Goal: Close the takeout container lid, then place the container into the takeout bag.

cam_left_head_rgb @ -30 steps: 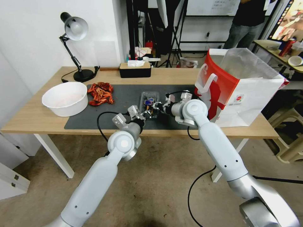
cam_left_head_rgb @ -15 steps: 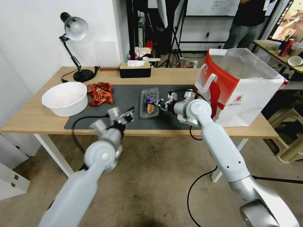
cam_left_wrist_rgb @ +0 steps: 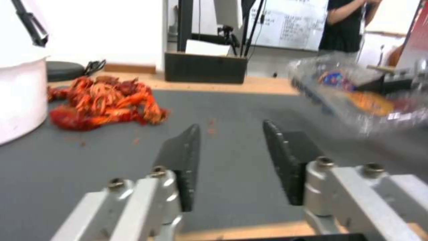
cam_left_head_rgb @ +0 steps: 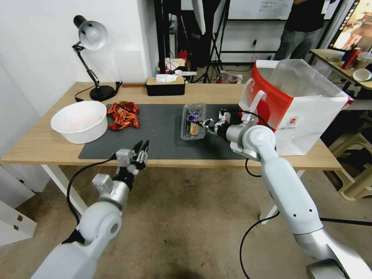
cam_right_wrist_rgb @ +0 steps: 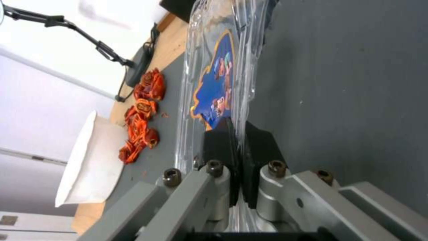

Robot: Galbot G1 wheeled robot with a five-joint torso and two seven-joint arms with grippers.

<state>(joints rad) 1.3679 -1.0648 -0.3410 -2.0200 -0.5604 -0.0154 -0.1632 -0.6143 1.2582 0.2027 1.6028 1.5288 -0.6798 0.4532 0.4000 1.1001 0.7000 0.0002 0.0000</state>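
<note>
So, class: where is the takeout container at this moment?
In the head view, the takeout container is over the dark mat, pinched at its edge by the right gripper, just left of the takeout bag.

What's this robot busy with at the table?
It is packing fruit for takeout. Its right gripper is clamped on the edge of the takeout container, a clear clamshell box with its lid shut, over the dark mat. The takeout bag stands open just to the right, with the box not yet inside. The left gripper hangs open and empty at the table's near edge. A white bowl and red crayfish sit off to the left.
</note>
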